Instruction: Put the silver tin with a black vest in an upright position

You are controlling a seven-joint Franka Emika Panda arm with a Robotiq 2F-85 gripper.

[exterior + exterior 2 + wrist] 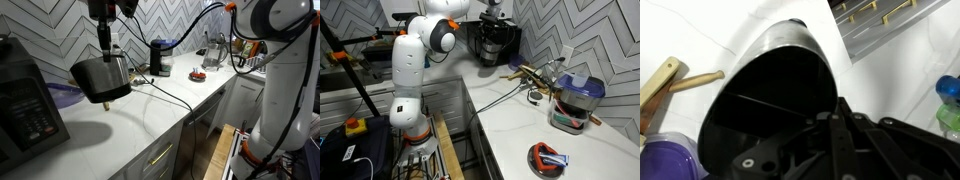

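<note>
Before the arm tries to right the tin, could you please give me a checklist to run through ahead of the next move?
1. Grip: the fingers sit at the rim of the silver tin, which hangs from the gripper: ok.
2. Tin off the counter: ok, its shadow falls below it.
3. Tin upright: not ok, it is tilted.
4. Landing spot under the tin bare: ok in an exterior view.
5. Black cable apart from the tin: ok, it lies off to the side.
6. Clearance to the black appliance: cannot tell.
</note>
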